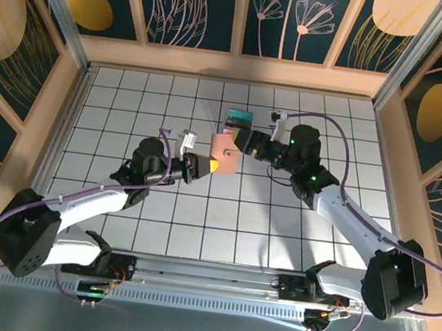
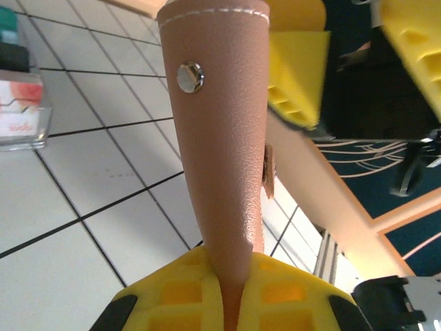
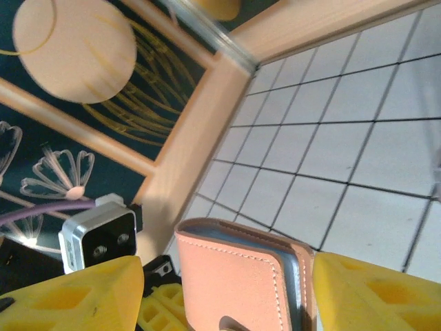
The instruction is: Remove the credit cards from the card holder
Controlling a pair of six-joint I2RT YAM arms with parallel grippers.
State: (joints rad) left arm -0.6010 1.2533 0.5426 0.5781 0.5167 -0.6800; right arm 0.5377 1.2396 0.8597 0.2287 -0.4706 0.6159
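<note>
White gridded tabletop (image 1: 114, 225), walled by wooden rails (image 1: 235, 67) and dark floral panels (image 1: 186, 4), has bare tiles on every side of the arms. The folded salmon-tan leather card holder (image 1: 225, 151) (image 2: 220, 172) (image 3: 234, 289) hangs above the tabletop's middle, nearer the far edge. Its long axis runs from the left gripper (image 1: 211, 167) (image 2: 227, 296), whose yellow pads pinch one end tight, to the stitched end by the metal snap (image 2: 190, 76). There the right gripper (image 1: 242, 143) (image 3: 227, 276) straddles it, jaws wide, one finger (image 3: 76, 289) apart from the leather. The teal and pink-white plastic credit cards (image 1: 237, 121) (image 2: 21, 103) stand in a clear holder just beyond, toward the far edge.
</note>
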